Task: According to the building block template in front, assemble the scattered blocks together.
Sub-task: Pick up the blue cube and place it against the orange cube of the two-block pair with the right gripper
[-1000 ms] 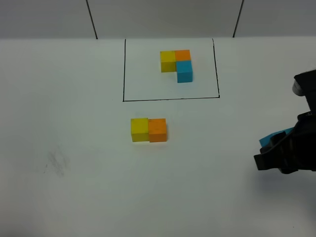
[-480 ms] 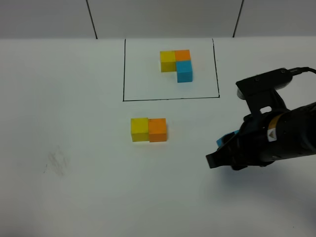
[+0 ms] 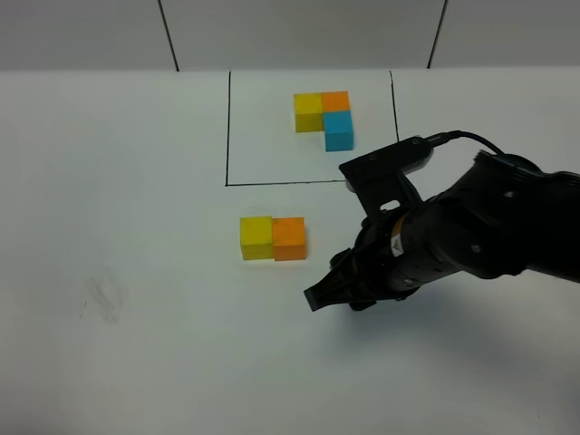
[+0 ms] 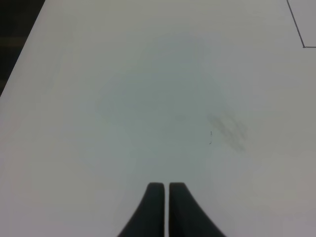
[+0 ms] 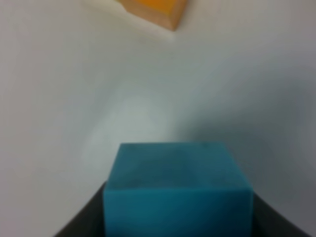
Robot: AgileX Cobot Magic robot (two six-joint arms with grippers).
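Cube [image 5: 177, 190], light blue, held in right gripper [image 3: 315, 297]

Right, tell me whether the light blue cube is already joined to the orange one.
No, the light blue cube is held in the right jaws, with bare table between it and the orange cube.
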